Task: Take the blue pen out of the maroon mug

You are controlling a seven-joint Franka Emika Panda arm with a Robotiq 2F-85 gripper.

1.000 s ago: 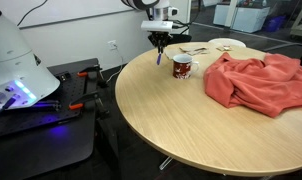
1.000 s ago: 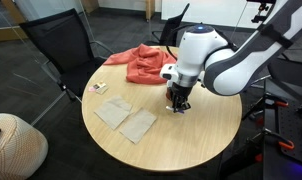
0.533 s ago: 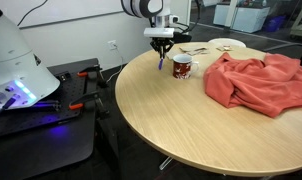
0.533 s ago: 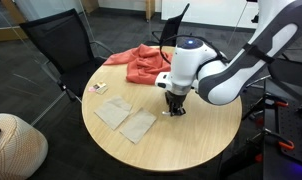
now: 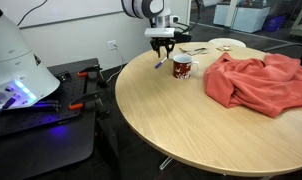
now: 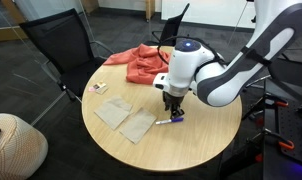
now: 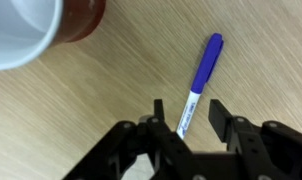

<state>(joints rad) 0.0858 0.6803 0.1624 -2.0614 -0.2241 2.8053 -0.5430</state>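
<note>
The blue pen (image 7: 199, 80) with a white end lies flat on the wooden table, apart from the maroon mug (image 7: 31, 25). It also shows in both exterior views (image 5: 159, 64) (image 6: 169, 121). My gripper (image 7: 187, 112) is open and empty just above the pen's white end. It hangs over the table in both exterior views (image 5: 163, 47) (image 6: 174, 107). The mug (image 5: 181, 67) stands upright beside the gripper; the arm hides it in an exterior view.
A red cloth (image 5: 256, 80) (image 6: 141, 65) lies bunched on the round table (image 5: 181, 125). Two paper napkins (image 6: 126, 115) and a small card (image 6: 98, 88) lie on the table. A black chair (image 6: 51, 55) stands at the table's edge.
The pen hung from the shut gripper before. The jaws have opened and the pen now lies on the table beside the mug.
</note>
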